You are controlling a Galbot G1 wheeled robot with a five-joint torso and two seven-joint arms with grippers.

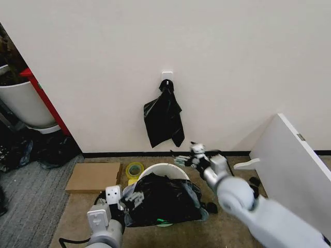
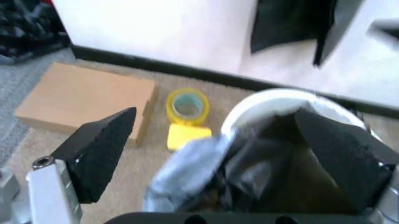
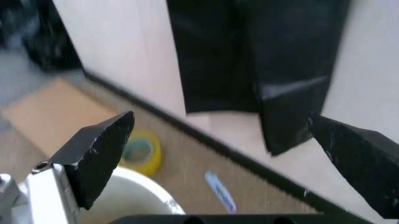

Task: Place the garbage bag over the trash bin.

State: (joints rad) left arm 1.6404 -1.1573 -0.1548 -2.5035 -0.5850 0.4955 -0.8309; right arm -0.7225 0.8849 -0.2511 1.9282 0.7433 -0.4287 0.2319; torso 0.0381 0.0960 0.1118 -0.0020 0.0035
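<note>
The bag lies crumpled over the near part of the bin, hiding most of its mouth; only the far arc of the white rim shows, and the bin's lower body is covered. The left gripper sits at the bag's near left edge, its fingers spread wide in the left wrist view with a pale fold of plastic between them, though whether they touch it is hard to make out. The right gripper hovers just past the bin's far right rim, fingers wide apart and holding nothing. No writing can be read anywhere. Brown carpet meets a plain cream wall; a bundle of black bags hangs from a white hook, with a cardboard box and yellow tape roll left of the bin.
</note>
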